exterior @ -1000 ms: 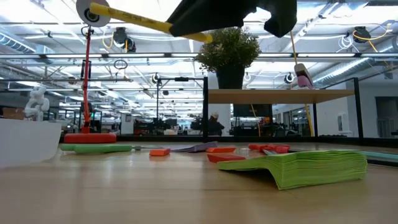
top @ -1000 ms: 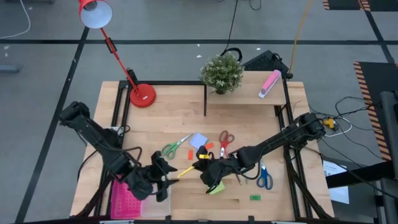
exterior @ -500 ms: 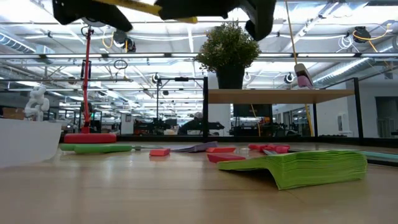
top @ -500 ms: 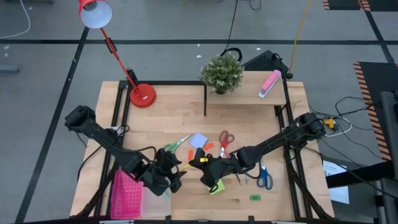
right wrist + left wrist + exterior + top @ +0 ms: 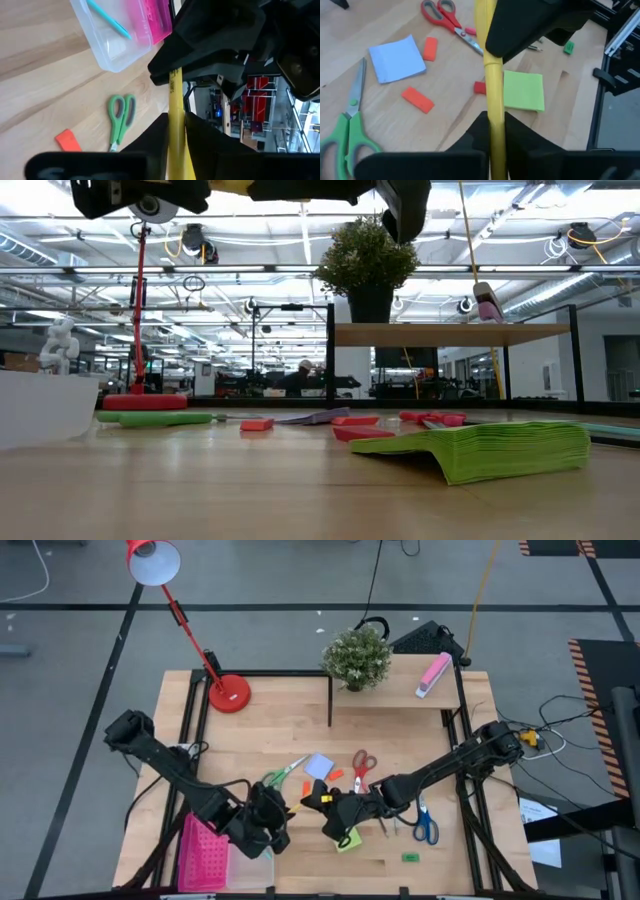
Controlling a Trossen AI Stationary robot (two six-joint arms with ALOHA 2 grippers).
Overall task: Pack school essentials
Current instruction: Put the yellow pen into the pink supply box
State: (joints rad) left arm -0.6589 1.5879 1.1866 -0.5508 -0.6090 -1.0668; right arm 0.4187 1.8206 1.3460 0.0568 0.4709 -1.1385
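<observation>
I hold the thin yellow pencil between both grippers, above the wood table just beside the green square note pad. My left gripper pinches one end; my right gripper pinches the other. Risk: if either releases late, opposing pulls could snap or drop the pencil. Its long axis lies level, running from the pad toward the clear plastic bin.

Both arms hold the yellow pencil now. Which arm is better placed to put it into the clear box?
Left: the left gripper grips the yellow pencil and is nearer the clear box.
</observation>
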